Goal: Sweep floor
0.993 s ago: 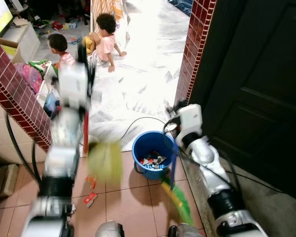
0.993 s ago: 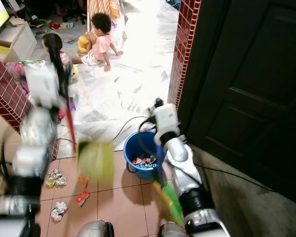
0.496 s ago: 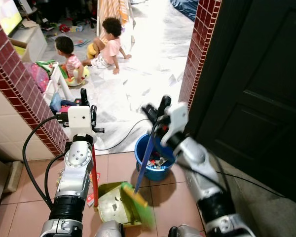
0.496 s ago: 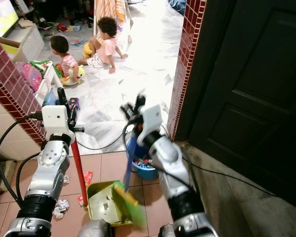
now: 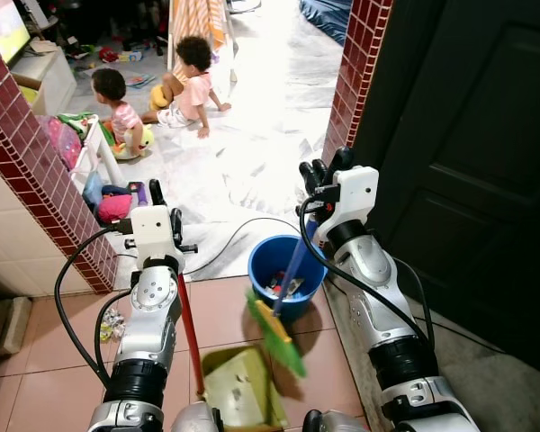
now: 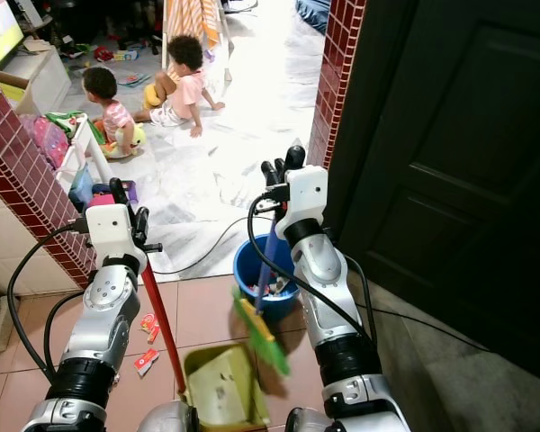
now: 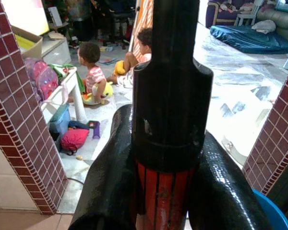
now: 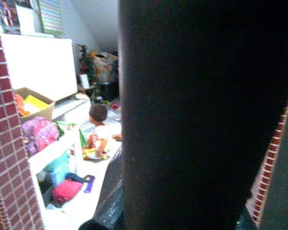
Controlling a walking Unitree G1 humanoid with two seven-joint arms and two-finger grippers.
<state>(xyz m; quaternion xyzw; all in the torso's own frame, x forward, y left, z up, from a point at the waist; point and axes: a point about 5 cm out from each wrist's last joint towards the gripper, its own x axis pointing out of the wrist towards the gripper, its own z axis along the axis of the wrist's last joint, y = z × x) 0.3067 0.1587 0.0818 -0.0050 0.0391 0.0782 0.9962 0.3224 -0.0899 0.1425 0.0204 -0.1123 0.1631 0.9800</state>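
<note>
**Supervisor:** Report the left arm.

**Operator:** I had the left gripper (image 7: 168, 158) clenched on the red dustpan handle (image 5: 188, 331). In the left wrist view both black fingers (image 7: 113, 177) pressed against the ribbed red shaft just below its black cap. The handle ran down at a slant to the yellow-green dustpan (image 5: 237, 393), which sat on the brown floor tiles (image 5: 45, 378) directly in front of me.

**Supervisor:** And the right arm?

**Operator:** I held the right gripper (image 5: 319, 173) raised beside the brick pillar (image 5: 351, 85), grasping the top of the blue broom handle (image 5: 291, 266). The handle passed across the blue bucket (image 5: 281, 261), and the green broom head (image 5: 276, 331) was blurred, just beside the dustpan's far edge.

**Supervisor:** Debris?

**Operator:** I saw red wrappers (image 6: 146, 328) and crumpled paper (image 5: 112, 324) on the tiles left of the dustpan handle. The bucket held scraps. Two children (image 5: 153, 90) sat on the white floor beyond the doorway.
</note>
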